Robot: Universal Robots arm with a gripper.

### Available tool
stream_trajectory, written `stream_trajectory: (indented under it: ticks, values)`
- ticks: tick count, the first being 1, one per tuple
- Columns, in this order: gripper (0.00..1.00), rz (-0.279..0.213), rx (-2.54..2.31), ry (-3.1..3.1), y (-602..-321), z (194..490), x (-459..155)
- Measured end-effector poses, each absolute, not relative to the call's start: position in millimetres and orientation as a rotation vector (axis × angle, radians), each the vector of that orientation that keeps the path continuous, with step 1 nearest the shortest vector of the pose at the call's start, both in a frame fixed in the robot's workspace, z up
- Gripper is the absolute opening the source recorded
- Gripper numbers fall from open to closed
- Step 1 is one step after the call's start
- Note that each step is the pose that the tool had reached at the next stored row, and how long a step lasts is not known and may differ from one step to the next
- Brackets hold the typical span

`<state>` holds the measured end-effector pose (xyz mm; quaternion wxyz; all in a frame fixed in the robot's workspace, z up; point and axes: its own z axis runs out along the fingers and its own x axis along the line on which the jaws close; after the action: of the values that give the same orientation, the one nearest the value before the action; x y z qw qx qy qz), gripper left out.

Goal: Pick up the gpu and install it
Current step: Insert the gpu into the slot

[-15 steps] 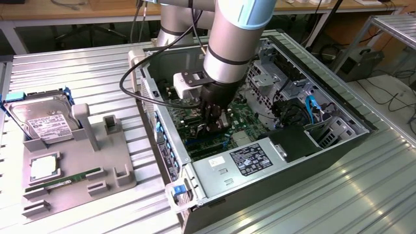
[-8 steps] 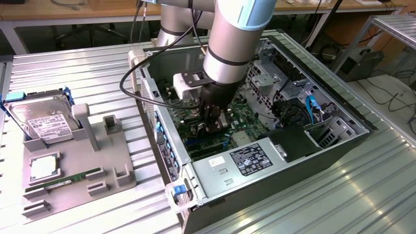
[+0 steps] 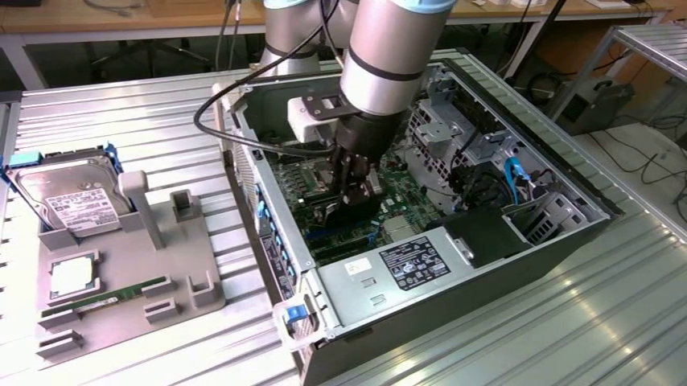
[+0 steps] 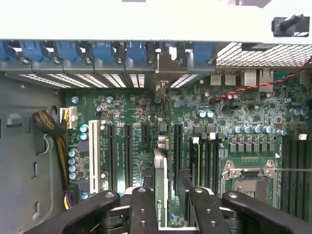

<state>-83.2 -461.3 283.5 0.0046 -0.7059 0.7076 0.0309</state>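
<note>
Now gpu [image 4: 161, 195] edge-on, between jaws, on motherboard [image 4: 136, 126]

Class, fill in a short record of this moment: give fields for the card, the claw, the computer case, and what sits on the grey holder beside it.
card: gpu standing on edge over the motherboard, its silver bracket toward the rear slot openings
claw: claw inside the case, a finger on either side of the gpu
case: open computer case lying on its side, power supply at the near end
holder: grey holder at the exterior view's left, carrying a hard drive and a RAM stick
</note>
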Motion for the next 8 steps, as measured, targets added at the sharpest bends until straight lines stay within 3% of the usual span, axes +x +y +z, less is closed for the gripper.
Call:
stream_trajectory:
  ticks: [2, 6, 8]
  values:
    - [0.32, 0.095, -2.212, 2.217, -461.1, 286.2, -83.3]
    - [0.13, 0.090, -2.214, 2.220, -459.8, 287.8, -83.5]
    - [0.11, 0.088, -2.215, 2.221, -456.5, 286.9, -84.2]
